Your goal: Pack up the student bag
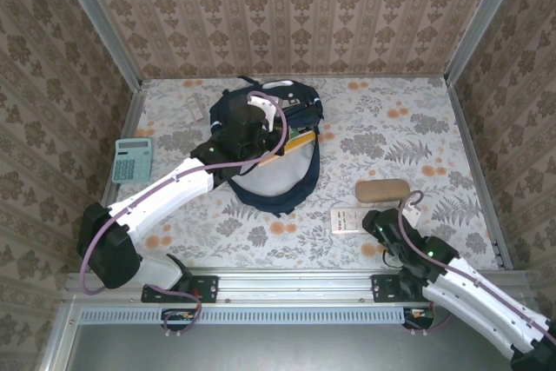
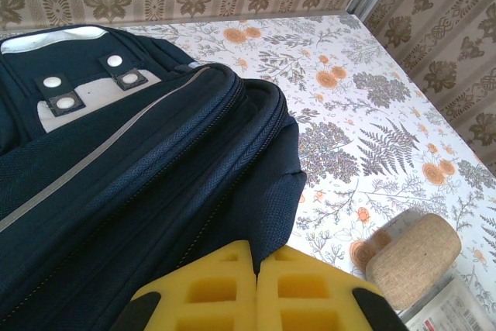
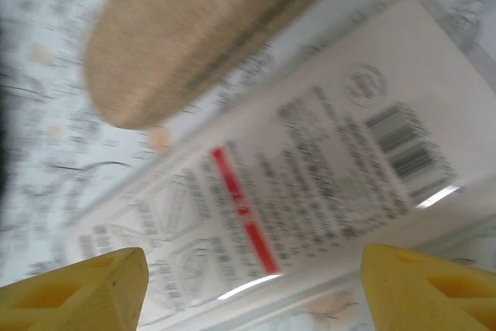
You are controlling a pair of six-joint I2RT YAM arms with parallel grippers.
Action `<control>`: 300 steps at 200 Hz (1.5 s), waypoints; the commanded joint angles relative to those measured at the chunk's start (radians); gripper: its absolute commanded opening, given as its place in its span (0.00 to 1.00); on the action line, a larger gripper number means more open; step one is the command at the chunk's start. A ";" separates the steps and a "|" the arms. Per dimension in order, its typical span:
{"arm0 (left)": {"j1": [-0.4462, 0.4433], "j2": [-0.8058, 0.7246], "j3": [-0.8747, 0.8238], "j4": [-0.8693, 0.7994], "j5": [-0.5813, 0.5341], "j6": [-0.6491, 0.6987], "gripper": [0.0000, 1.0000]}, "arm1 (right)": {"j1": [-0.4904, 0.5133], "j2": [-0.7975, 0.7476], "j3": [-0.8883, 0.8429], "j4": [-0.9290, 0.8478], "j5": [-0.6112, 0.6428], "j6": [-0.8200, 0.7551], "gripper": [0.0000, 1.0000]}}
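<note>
A floral-patterned surface [image 1: 417, 136] sits inside walls of damask wallpaper. The student bag [image 1: 261, 115], navy blue, lies at the centre toward the back, with a pale interior showing on its near side. The left gripper [image 2: 256, 260] is at the bag's edge, its yellow fingers pressed together. Near the front right, the right gripper [image 3: 256, 269] hovers over a white printed packet [image 3: 310, 168] with its fingers wide apart. A tan case [image 3: 201, 29] lies just beside the packet. A teal calculator [image 1: 132, 160] lies at the left.

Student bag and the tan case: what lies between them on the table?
Nothing: the table between the student bag and the tan case is bare, as the top external view shows.
</note>
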 commanded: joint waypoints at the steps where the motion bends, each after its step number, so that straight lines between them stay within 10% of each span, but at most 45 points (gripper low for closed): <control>1: -0.018 -0.049 0.020 0.051 0.007 -0.001 0.01 | -0.006 0.126 0.039 -0.001 0.024 0.035 0.77; 31: -0.016 -0.038 0.031 0.052 0.014 -0.001 0.01 | -0.018 0.239 0.065 0.060 0.033 0.026 0.89; 128: -0.015 -0.040 0.030 0.055 0.024 -0.003 0.01 | -0.143 0.359 0.059 0.554 -0.105 -0.219 0.84; 300: -0.013 -0.034 0.033 0.052 0.027 -0.001 0.01 | -0.257 1.064 0.413 0.785 -0.438 -0.440 0.83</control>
